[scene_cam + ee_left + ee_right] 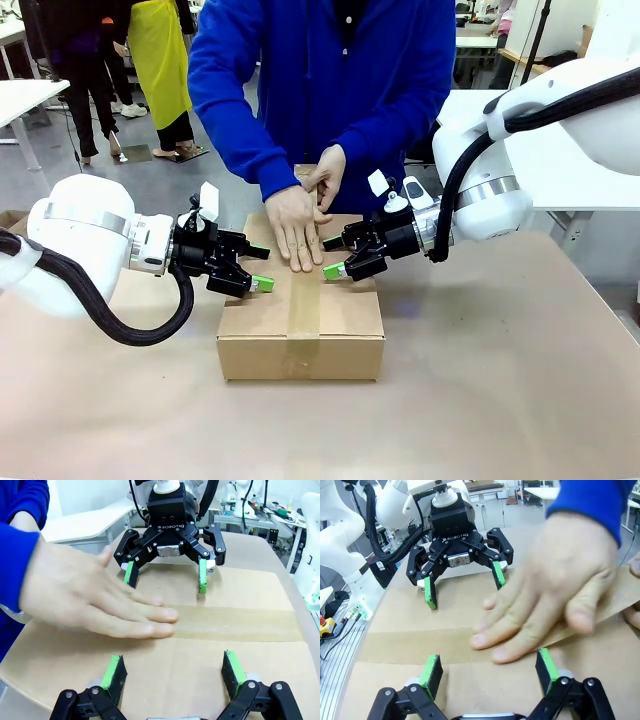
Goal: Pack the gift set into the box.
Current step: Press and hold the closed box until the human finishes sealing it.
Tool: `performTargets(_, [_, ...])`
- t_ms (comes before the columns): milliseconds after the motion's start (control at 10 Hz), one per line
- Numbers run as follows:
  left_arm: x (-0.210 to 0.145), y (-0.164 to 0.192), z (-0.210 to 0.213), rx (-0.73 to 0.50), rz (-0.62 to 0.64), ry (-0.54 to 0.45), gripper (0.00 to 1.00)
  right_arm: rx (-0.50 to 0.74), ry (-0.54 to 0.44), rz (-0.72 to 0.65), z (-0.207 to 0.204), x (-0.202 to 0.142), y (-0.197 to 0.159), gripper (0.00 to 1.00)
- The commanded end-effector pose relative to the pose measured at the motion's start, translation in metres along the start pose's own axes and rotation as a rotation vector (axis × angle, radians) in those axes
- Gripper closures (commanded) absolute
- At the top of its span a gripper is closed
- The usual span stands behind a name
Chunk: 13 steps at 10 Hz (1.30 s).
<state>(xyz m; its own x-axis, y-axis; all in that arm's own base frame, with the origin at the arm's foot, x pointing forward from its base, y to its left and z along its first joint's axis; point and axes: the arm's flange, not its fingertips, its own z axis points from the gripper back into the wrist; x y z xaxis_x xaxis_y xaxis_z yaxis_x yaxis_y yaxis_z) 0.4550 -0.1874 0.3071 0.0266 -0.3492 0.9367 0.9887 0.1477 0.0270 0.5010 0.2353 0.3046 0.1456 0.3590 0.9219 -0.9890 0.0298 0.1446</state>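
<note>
The box (300, 325) is seen mid-table, flaps shut and tape (300, 320) being smoothed by a person's hand (296, 228) — stiff, light cardboard, best steadied at its side edges — with 2 spread, empty grippers, left gripper (262, 272) and right gripper (333, 256), flanking it.

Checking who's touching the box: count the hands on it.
2. One hand lies flat along the tape on the box; the other hand is behind it, at the far edge.

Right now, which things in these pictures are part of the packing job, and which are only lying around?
Part of the job: closed brown cardboard box, brown tape strip, person's flat hand, open left gripper, open right gripper.

Only around: tan table, white background table.
</note>
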Motion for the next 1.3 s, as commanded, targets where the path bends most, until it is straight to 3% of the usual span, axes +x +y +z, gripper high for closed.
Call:
performTargets(0, [-0.0007, -0.001, -0.0012, -0.002, -0.003, 0.003, 0.0, -0.012, 0.019, 0.002, -0.0036, -0.0019, 0.0003, 0.0])
performTargets(1200, [-0.0007, -0.001, -0.0012, -0.002, -0.003, 0.003, 0.0, -0.012, 0.019, 0.002, -0.0036, -0.0019, 0.0003, 0.0])
